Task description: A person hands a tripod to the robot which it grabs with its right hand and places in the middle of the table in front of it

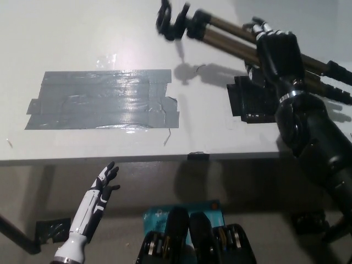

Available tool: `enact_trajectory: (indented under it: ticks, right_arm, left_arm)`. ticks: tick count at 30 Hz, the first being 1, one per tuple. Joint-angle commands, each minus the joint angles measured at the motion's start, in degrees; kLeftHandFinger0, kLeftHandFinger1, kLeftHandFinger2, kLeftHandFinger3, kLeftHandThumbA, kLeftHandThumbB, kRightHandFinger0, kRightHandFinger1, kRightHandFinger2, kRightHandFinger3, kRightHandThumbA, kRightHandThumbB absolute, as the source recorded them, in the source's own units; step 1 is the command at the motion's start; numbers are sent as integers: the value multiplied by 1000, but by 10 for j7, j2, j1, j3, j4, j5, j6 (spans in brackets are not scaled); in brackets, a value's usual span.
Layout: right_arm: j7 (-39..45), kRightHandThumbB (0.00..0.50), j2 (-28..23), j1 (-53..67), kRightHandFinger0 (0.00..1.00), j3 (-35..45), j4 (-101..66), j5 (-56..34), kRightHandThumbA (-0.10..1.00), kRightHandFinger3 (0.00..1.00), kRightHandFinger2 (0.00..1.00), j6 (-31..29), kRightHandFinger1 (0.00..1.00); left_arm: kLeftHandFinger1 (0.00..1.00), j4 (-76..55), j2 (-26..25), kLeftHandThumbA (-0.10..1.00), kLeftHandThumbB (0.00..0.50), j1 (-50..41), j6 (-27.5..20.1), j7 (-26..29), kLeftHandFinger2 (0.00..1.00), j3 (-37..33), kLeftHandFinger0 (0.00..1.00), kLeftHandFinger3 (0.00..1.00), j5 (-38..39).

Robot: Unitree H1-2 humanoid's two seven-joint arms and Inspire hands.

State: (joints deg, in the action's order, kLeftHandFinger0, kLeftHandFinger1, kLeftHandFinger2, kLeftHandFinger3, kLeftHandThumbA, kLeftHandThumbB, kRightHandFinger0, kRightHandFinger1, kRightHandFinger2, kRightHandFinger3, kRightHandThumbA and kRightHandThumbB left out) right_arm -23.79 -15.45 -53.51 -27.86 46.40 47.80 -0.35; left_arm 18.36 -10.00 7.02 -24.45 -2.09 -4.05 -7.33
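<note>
table (82,33) middle lies open; grey tape patch (102,100) flat, black block (250,99) at right.

One tripod (231,38) shows, at about one o'clock in the head view, with two brass-coloured legs plainly visible side by side along its length; whether a third lies behind them cannot be told. One patch of grey duct tape (102,99) lies at about ten o'clock, built from several overlapping strips too merged to count. One black flat object (247,99) sits at about two o'clock. One white table (66,33) carries the tape and the black object. Two robot hands show: one black right hand (279,54) at two o'clock and one white left hand (104,184) at seven o'clock.
</note>
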Motion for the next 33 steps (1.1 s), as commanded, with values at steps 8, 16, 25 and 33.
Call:
enact_trajectory:
  ticks: [8,16,25,33]
  right_arm:
    - [-36,249,-28,-32,0,-73,94,43,-100,810,909,-84,498]
    - [150,360,-54,-28,1000,-71,76,-4,628,1000,1000,-66,1000]
    - [444,500,-129,-24,1000,-15,-178,-137,762,1000,1000,29,1000]
    - [597,500,-193,-41,1000,77,-387,-411,835,1000,1000,114,1000]
  left_arm:
    - [1000,4,-11,1000,277,16,-25,-11,1000,0,867,1000,9]
    - [1000,5,-11,1000,278,20,-25,-11,1000,2,866,1000,3]
    - [1000,11,-13,1000,273,28,-25,-15,1000,2,868,1000,5]
    - [1000,8,-13,1000,270,31,-24,-17,1000,3,874,1000,8]
